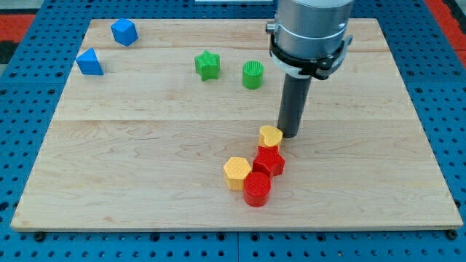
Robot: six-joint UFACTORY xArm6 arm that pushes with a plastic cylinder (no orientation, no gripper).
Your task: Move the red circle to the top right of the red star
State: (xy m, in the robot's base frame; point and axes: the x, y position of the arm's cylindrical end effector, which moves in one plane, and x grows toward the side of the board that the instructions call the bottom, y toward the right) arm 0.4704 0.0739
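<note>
Our worktop (145, 182) is a pale wooden board lying on a blue perforated base (22, 22). Above it hangs our arm's grey cylindrical body (309, 29), entering from the view's top, with the dark rod (295, 102) below it.

Our tool is this plain rod: it has no jaws, so there is nothing to be apart, together or clamped. My tip (290, 135) sits on the board just at the view's right of the yellow heart-shaped block (271, 135); touching or a hair apart, we cannot tell.

Central cluster, all touching in a chain: the yellow heart at its top, the red star (269, 160) directly below it, the red circle (256, 189) at the star's lower left, and the yellow hexagon (237, 172) at the circle's upper left, beside the star.

Well apart toward the view's top: green star (207, 65) and green cylinder (252, 74), side by side near the centre.

At the view's top left: blue cube-like block (124, 31) and, below it to the left, blue triangular block (89, 62).
</note>
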